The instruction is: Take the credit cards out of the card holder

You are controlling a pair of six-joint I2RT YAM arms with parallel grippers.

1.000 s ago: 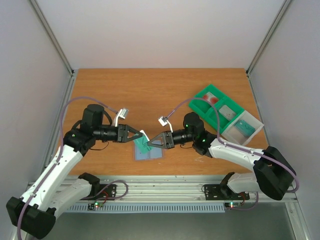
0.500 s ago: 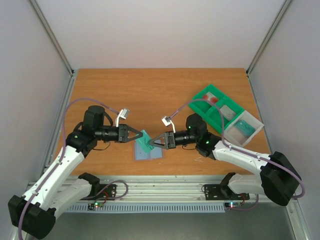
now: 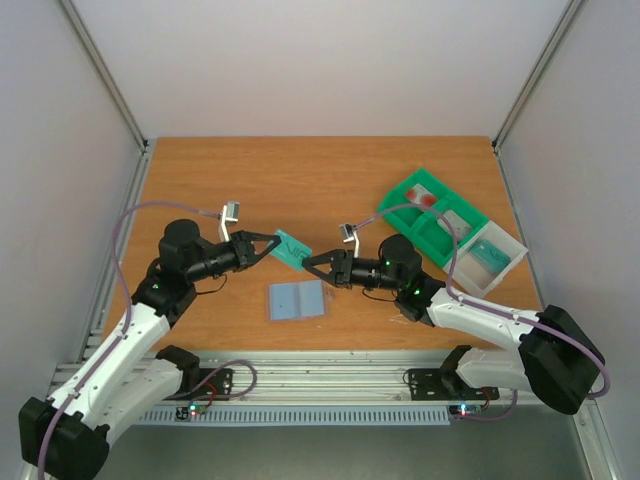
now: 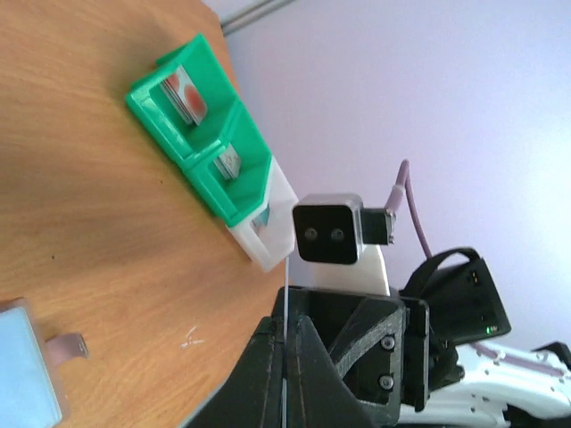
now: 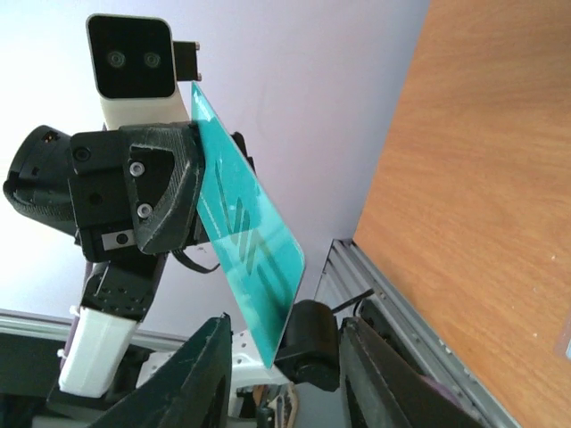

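Teal card (image 5: pixel 245 241): thin, glossy, with a darker slanted-stripe mark on its face. Raised above the table's middle, clenched at one edge by the left gripper (image 3: pixel 274 244).
Right gripper (image 3: pixel 310 264): released, jaws parted, just right of the card.
Card holder (image 3: pixel 297 299): spread flat, grey-blue side up, near centre.
Red card (image 3: pixel 428 199), grey card (image 3: pixel 455 224): in the green tray (image 3: pixel 400 195), far right.

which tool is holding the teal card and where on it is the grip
The left tool pinches the teal-green card by the edge facing its own arm. The right tool stands open at the far end, gripping nothing.
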